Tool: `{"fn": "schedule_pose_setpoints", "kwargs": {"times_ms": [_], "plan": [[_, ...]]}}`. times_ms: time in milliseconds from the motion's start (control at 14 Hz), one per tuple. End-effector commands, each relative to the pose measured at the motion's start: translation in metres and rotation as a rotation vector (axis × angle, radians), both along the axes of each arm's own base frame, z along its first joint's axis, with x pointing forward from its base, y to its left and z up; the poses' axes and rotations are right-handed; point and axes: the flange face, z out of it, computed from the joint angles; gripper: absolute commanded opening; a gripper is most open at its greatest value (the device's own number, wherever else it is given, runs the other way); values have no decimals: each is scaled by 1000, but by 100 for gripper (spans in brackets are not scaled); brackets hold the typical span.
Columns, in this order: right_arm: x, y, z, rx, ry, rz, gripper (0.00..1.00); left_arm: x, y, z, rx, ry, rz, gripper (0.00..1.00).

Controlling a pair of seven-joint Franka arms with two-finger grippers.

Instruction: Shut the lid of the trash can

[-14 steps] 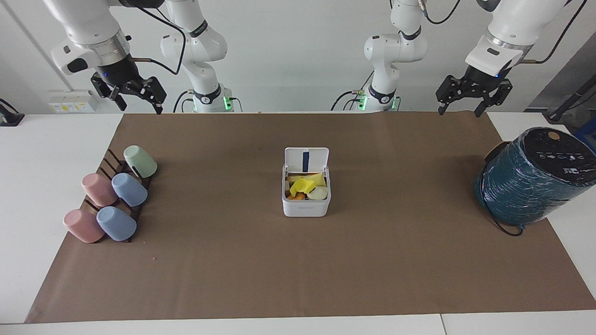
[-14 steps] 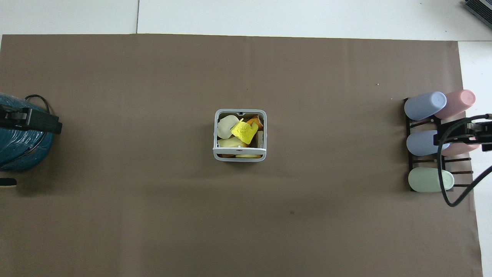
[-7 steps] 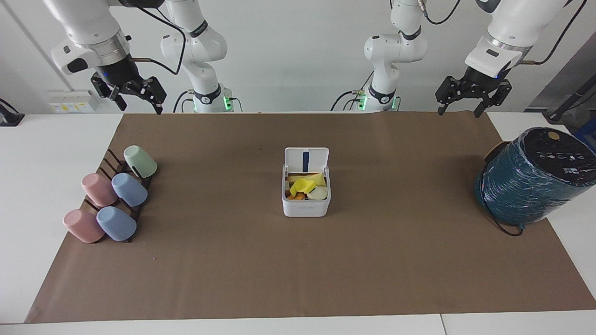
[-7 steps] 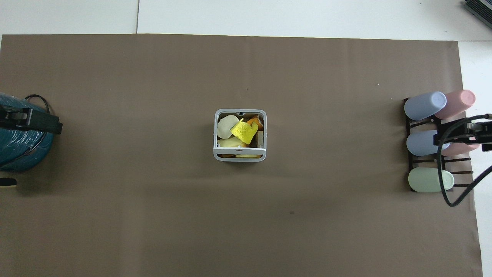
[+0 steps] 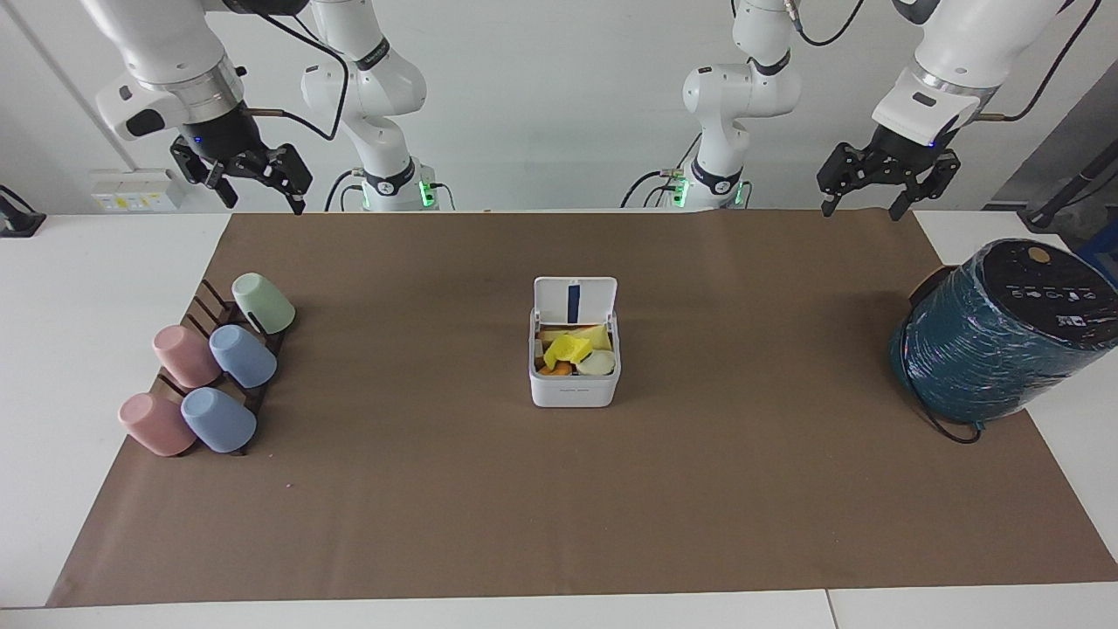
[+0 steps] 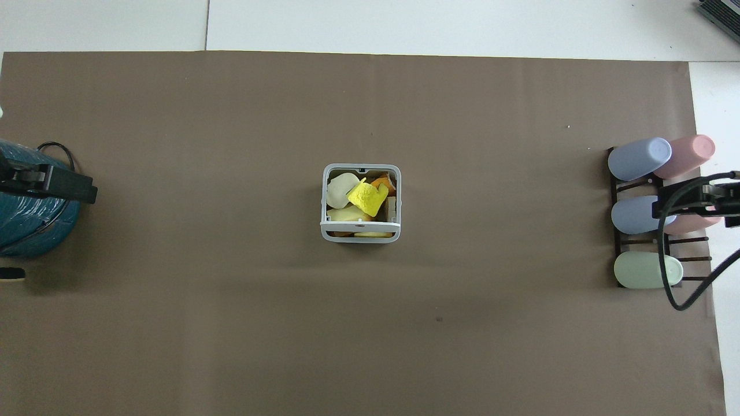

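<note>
The trash can (image 5: pixel 574 371) sits at the middle of the brown paper mat (image 5: pixel 559 489), well apart from everything else, and its lid (image 5: pixel 575 300) stands upright on the hinge at the edge nearer the robots, the dark blue stripe of its underside showing in the facing view. Yellow, white and orange scraps (image 6: pixel 361 199) fill the can to about its grey rim. Nothing about the can, lid or scraps has changed over the last second. The left gripper (image 5: pixel 859 208) hangs in the air over the mat's side edge, toward the left arm's end of the table, with its fingers spread and nothing between them; in the overhead view it has slid slightly toward the middle of the table since a second ago, over the teal-wrapped cylinder (image 5: pixel 996 336) that leans at that end. The right gripper (image 5: pixel 266 203) hangs over the corresponding edge of the mat at the right arm's end, fingers apparently spread too, though the angle makes that less sure, and it has barely shifted. Five pastel cups (image 5: pixel 214 371) lie tilted on a dark rack (image 6: pixel 659 242) at that end.
</note>
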Motion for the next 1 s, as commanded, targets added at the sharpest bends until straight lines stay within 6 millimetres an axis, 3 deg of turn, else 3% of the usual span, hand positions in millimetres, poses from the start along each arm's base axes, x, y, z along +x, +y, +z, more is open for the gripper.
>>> {"fn": "schedule_pose_setpoints", "kwargs": {"times_ms": [0,214,500,643,929], "plan": [[-6,0,0,9,-5,-16,100,-7,-27,3,10,-12,-56,100],[-7,0,1,9,-7,-16,100,-6,-53,4,-35,-52,-90,100],[-6,0,0,9,-5,-16,100,-27,-124,-9,-55,-111,-146,99],[-7,0,1,9,-7,-16,100,-44,-161,-22,-73,-154,-203,68],[-6,0,0,9,-5,-16,100,-57,-225,-55,-103,-187,-260,39]]}}
